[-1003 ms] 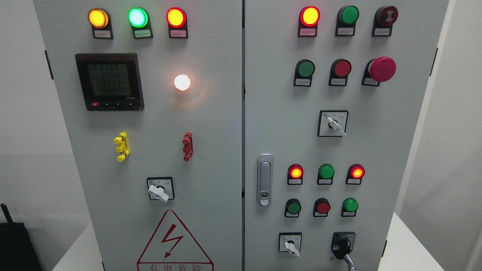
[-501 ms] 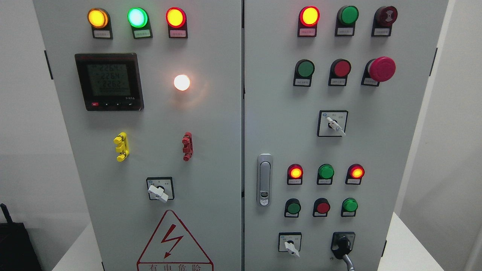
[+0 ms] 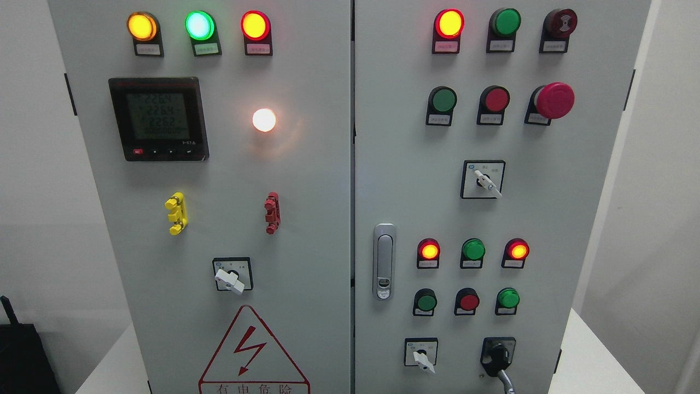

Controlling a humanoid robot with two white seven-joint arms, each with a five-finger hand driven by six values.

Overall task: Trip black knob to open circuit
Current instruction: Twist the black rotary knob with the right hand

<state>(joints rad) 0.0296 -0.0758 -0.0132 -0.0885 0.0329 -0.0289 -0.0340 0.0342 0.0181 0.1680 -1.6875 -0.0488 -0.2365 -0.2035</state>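
Observation:
A black knob sits in a black square plate at the lower right of the grey cabinet's right door. Its grey handle tip points down and to the right. A white selector switch is just left of it. Neither of my hands shows in the head view.
Lit lamps run along the top of both doors. A red mushroom stop button sticks out at the upper right. A metal door latch is at the centre seam. Two more white selector switches and a meter display are on the panels.

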